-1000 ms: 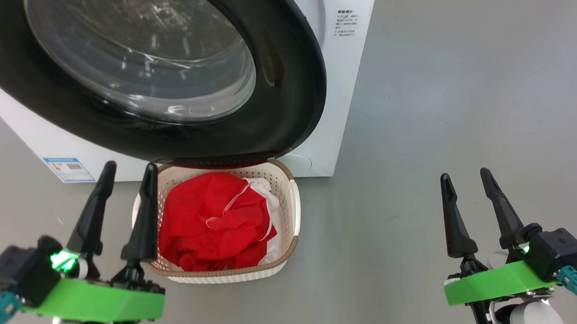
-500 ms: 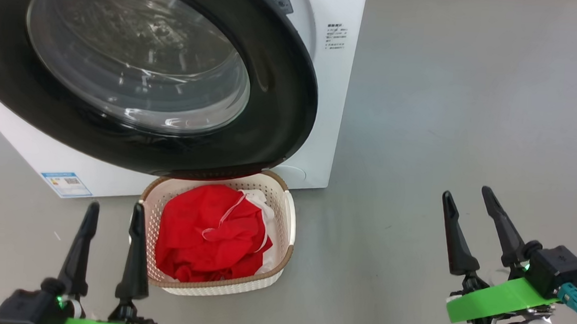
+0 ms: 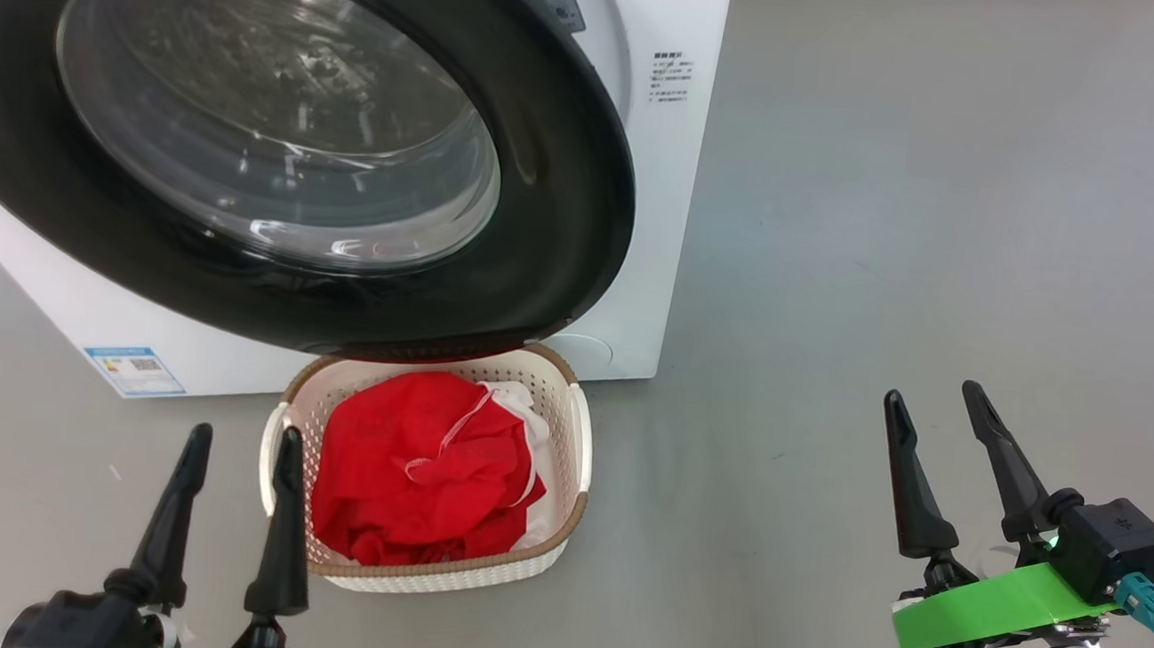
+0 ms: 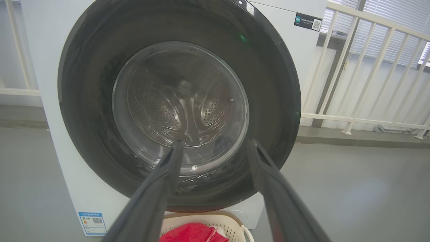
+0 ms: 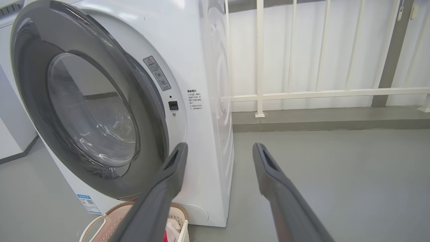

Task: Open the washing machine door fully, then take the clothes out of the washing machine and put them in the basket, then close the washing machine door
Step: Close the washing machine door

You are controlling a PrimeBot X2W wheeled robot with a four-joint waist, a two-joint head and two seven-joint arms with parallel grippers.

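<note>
Clothes [image 3: 407, 474], red and white, lie in the basket [image 3: 575, 444] on the floor before the washing machine [image 3: 654, 219]. Its door [image 3: 574, 214] looks slightly ajar, so closing seems left. Left claw [image 3: 245, 436] and right claw [image 3: 933, 392] gape wide, both empty.

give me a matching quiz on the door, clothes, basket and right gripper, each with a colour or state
Things:
1. door
2. clothes
3. basket
4. right gripper

Colour or state:
a. open
b. red
c. black rim
d. cream, perforated

Pairs: 1-c, 2-b, 3-d, 4-a
</note>
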